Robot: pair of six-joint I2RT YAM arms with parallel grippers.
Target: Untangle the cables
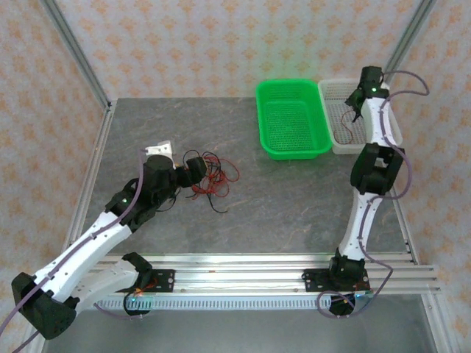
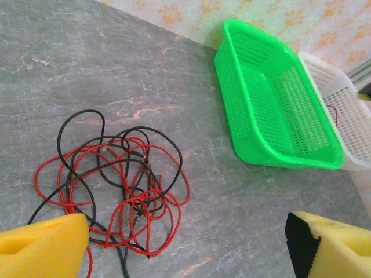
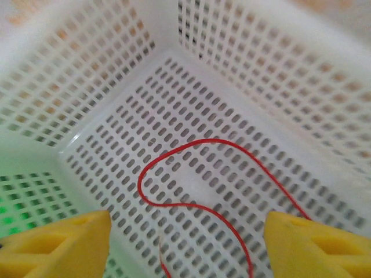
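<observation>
Left gripper point(image 2: 185, 249) wide over cable tangle point(image 2: 136, 202): pinch lone black loop point(image 2: 81, 111) at its 11 o'clock, lift slowly. Right gripper point(image 3: 185, 243) wide above red cable point(image 3: 214, 140) in white basket point(image 3: 116, 58).

I see a grey marbled desk point(image 1: 294, 213), evenly lit. Behind and beside the desk rise cream walls point(image 1: 221, 44) patterned with orange motifs; silver metal posts point(image 1: 76, 48) stand at the desk's far corners.
</observation>
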